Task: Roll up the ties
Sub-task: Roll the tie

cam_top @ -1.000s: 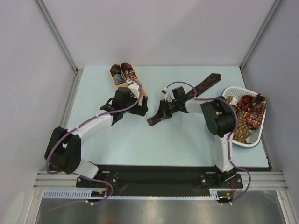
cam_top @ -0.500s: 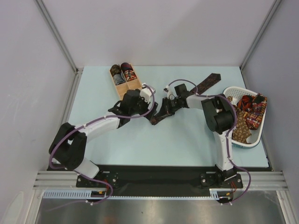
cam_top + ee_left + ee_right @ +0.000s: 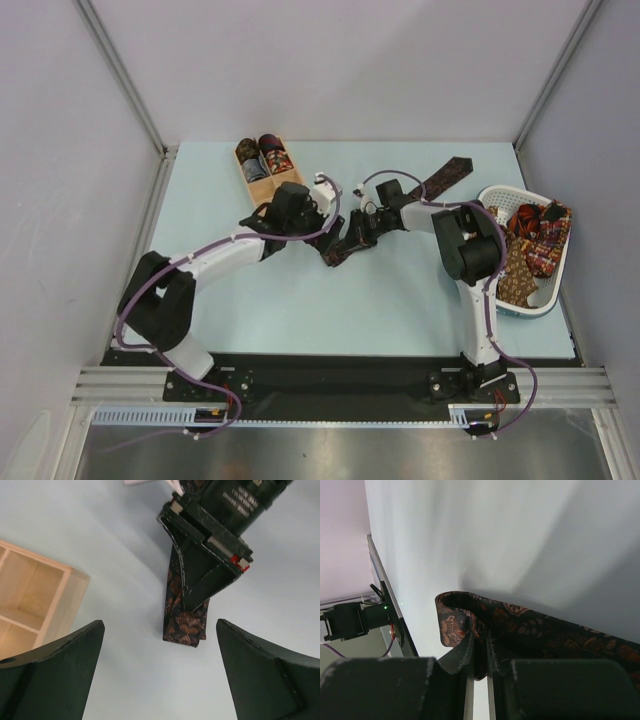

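right, nearest: white basket (image 3: 530, 308) heaped with loose ties (image 3: 535, 238) | centre: right gripper (image 3: 480, 641) clenched on folded end of dark maroon tie (image 3: 183, 626), low over pale blue surface (image 3: 400, 310) | left gripper (image 3: 157, 626) spread wide just beside that end, grasping nothing | tie stretched diagonally to far right | far left: wooden compartment box (image 3: 258, 186) holding rolled ties (image 3: 271, 146)

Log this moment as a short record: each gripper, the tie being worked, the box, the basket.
left gripper: open, facing the dark tie at its folded end, not touching
right gripper: shut on the dark tie near that fold
wooden box: four rolled ties inside
basket: loose ties heaped inside
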Robot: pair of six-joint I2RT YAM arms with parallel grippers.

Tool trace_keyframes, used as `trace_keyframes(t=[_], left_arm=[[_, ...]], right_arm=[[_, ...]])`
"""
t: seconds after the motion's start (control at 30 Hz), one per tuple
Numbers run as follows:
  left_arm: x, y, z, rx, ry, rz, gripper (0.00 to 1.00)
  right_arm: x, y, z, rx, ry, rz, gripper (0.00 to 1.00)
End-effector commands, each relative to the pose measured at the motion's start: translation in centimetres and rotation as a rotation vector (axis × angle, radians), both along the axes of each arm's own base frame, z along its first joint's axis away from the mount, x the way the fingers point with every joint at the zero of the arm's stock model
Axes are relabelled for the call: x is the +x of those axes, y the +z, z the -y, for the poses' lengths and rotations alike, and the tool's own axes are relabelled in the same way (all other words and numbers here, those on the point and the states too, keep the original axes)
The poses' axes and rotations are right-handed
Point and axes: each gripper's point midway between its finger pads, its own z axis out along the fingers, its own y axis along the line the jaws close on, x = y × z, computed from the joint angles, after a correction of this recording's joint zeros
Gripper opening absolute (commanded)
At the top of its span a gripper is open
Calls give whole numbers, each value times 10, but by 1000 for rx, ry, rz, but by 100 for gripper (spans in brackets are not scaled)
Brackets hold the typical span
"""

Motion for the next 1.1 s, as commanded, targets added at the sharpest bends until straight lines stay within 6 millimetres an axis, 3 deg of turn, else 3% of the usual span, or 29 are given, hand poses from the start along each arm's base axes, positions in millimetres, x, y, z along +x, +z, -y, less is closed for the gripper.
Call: trace_keyframes(t=[0.0, 0.33, 0.7, 0.83, 0.93, 1.07], left_arm=[[-10, -16, 5, 63, -84, -65, 100], [-35, -57, 13, 219, -229, -156, 100], [-25, -83, 23, 356, -295, -208, 100], [-15, -90, 16, 416, -239, -202, 98], [-12, -97, 12, 440, -225, -214, 95], [-15, -101, 13, 451, -235, -244, 82]], right_arm=[[5, -1, -5, -8, 10, 52, 4], [1, 2, -10, 31, 10, 48, 7], [-1, 6, -12, 67, 5, 35, 8], [-1, 9, -13, 74, 3, 42, 8], [-1, 11, -14, 80, 4, 45, 8], [-2, 9, -13, 83, 0, 38, 9]])
